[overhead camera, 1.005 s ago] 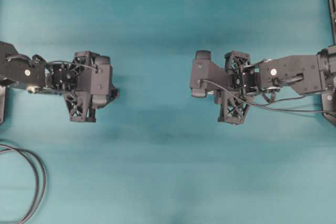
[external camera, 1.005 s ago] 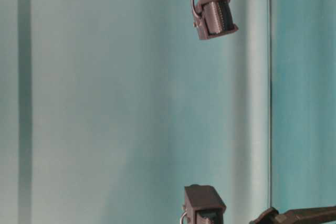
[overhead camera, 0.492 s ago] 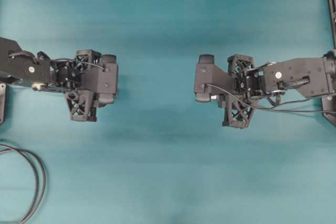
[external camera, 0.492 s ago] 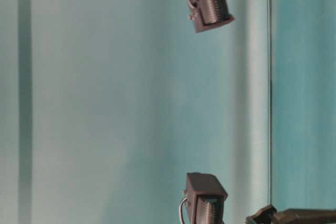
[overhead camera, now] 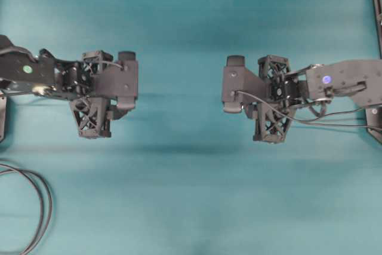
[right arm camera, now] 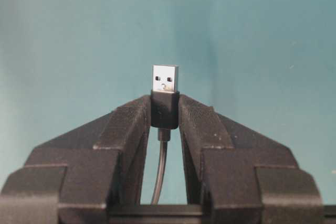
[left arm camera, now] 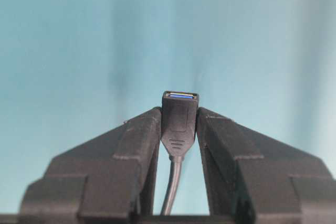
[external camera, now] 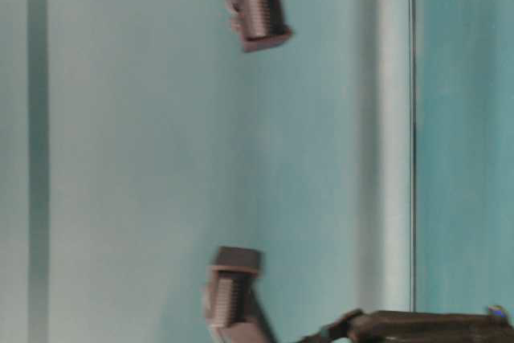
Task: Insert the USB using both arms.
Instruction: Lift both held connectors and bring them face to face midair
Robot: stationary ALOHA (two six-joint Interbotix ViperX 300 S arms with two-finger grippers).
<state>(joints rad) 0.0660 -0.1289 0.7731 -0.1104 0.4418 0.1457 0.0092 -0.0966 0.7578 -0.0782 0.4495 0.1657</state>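
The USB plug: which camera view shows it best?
The right wrist view: the plug stands close and sharp, silvery tip up, clamped in the right pincer. The overhead, table-level and left wrist views do not show it.

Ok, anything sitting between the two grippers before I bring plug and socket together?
No. In the overhead view the stretch between the left gripper, holding the socket, and the right gripper, holding the USB, shows only bare teal table.

Left claw (left arm camera: 178, 129) grips socket (left arm camera: 179, 119); right claw (right arm camera: 165, 113) grips USB (right arm camera: 165, 95); well apart, facing.
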